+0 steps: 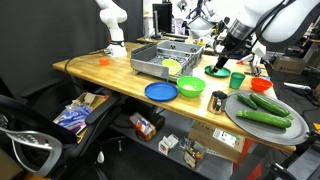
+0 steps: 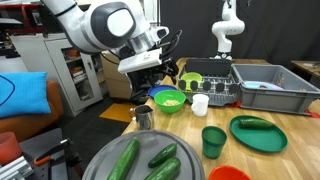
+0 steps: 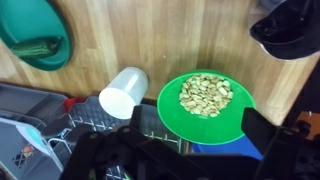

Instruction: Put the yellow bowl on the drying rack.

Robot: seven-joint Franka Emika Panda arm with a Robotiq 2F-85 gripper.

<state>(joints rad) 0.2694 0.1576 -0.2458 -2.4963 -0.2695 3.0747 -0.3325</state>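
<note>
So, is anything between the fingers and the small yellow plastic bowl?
The fingers hang above the larger green bowl of nuts, which lies between them and the small yellow plastic bowl at the grey slatted drying rack's end. Higher up, nothing visible intervenes.

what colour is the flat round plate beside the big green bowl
The flat round plate is blue, seen best in an exterior view.
</note>
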